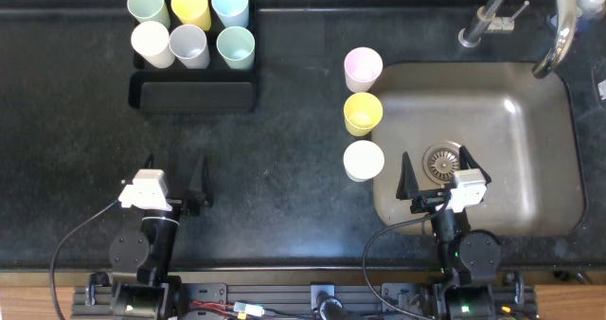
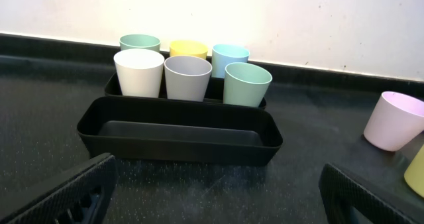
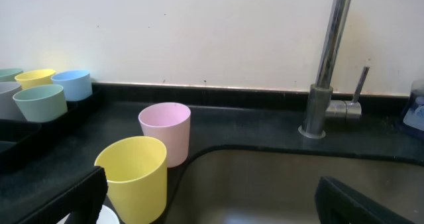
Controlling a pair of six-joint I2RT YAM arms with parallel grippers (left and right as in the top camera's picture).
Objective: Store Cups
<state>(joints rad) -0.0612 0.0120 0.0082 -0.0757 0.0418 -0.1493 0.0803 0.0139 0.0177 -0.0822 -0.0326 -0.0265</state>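
Left fingers (image 2: pixel 73 191) and right fingers (image 3: pixel 371 201) wide open, empty; pink cup (image 3: pixel 165 132), yellow cup (image 3: pixel 132 174), white cup packed close just ahead of right fingers by sink (image 3: pixel 265 184) rim, risks knocking a neighbour in when grabbing.

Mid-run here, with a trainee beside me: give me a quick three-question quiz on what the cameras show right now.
1. How many cups stand loose on the counter beside the sink?
2. True or false: the front tray holds a cup.
3. The loose cup nearest the right gripper is: A pink, B yellow, C white.

Key
1. Three: the pink cup, the yellow cup and the white cup.
2. False: it is empty. The six stored cups sit behind it.
3. C.
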